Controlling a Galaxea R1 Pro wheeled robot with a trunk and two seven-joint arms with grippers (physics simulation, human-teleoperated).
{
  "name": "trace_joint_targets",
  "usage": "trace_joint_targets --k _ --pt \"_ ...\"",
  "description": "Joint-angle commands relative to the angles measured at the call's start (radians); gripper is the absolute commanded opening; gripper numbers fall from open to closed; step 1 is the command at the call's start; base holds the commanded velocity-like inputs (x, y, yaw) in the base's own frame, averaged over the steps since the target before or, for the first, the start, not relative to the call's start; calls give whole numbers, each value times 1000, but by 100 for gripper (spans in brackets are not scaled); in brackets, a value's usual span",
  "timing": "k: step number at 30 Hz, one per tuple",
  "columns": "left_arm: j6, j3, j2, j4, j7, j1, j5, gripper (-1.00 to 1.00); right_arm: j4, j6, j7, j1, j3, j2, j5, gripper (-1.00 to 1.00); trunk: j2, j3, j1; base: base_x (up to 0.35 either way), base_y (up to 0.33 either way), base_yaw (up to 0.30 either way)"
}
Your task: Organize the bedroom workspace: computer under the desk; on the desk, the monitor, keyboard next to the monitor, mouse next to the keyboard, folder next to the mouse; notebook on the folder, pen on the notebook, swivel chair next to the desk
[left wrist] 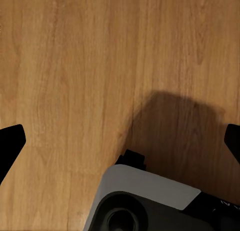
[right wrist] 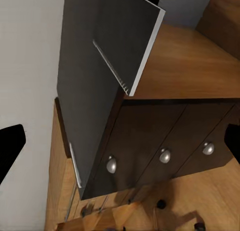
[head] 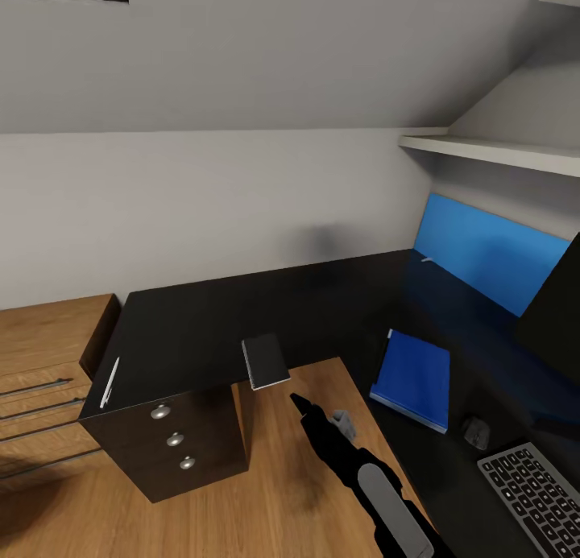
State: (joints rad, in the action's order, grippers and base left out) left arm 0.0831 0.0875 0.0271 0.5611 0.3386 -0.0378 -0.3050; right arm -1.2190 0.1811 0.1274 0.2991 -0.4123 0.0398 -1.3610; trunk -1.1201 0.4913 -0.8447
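The black desk [head: 201, 324] wraps around the wooden floor in the head view. The dark grey notebook [head: 266, 361] lies at the desk's inner edge, partly overhanging. My right gripper [head: 300, 403] hovers just below it over the floor, open and empty; its wrist view shows the notebook [right wrist: 130, 36], the desk's drawer unit [right wrist: 165, 136] and the pale pen [right wrist: 74, 166] between its spread fingers. The pen [head: 109, 383] rests on the desk's left end. To the right lie the blue folder [head: 412, 378], the mouse [head: 476, 431] and the keyboard [head: 536, 493]. The black monitor [head: 556, 316] stands at the right edge. My left gripper [left wrist: 120, 146] hangs open over bare floor.
A light wooden chest [head: 40, 357] with bar handles stands left of the drawer unit [head: 173, 437]. A blue panel [head: 483, 252] leans along the wall behind the desk. A white shelf [head: 499, 151] juts out above it. The sloped ceiling hangs low over the desk.
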Motion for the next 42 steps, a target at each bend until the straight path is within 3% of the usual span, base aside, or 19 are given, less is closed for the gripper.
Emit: trace_joint_targets --k 1,8,11,18,23,28,29,30,32,33,34,37,42 --pt "5 8 -1 0 8 -1 -11 100 -2 2 5 0 0 0 -8 100 -1 1 0 0 0 0" --pt "5 5 -1 15 9 -1 -14 100 -5 -3 -1 1 3 1 -10 100 -50 23 -27 0 0 0" --pt "4 5 -1 17 10 -1 -14 100 -4 -10 -2 0 4 14 -9 100 -71 32 -38 0 0 2" --pt "3 5 -1 17 11 -1 -14 100 10 -112 -1 1 3 43 -9 100 -120 52 -65 0 0 180" --pt "3 5 -1 16 12 -1 -15 100 23 -127 -3 1 -2 47 -9 100 -155 68 -84 0 0 163" --pt "5 4 -1 18 13 -1 -14 100 23 -134 -2 1 -86 44 -5 100 -190 83 -104 0 0 16" --pt "6 4 -2 20 13 -1 -14 100 23 -134 -2 1 -87 45 -5 100 -197 86 -107 0 0 0" --pt "18 -2 -4 91 10 -1 -15 100 25 -135 1 1 -86 46 -3 100 -204 90 -111 0 0 122" --pt "20 -2 -6 148 7 0 -14 100 26 -135 1 1 -82 44 -3 100 -218 96 -119 0 0 150" --pt "14 -2 -10 310 7 22 -14 100 21 -135 0 1 -84 42 -2 100 -225 99 -123 0 0 25" --pt "13 -2 -11 351 7 45 -14 100 21 -135 -1 0 -84 41 -1 100 -232 102 -127 0 0 16" --pt "13 -2 -11 436 7 111 -13 100 24 -134 -2 0 -82 38 -1 100 -253 111 -138 0 0 8" --pt "16 -2 -11 451 8 121 -13 100 26 -135 -3 1 -80 34 -1 100 -288 127 -157 0 0 1"
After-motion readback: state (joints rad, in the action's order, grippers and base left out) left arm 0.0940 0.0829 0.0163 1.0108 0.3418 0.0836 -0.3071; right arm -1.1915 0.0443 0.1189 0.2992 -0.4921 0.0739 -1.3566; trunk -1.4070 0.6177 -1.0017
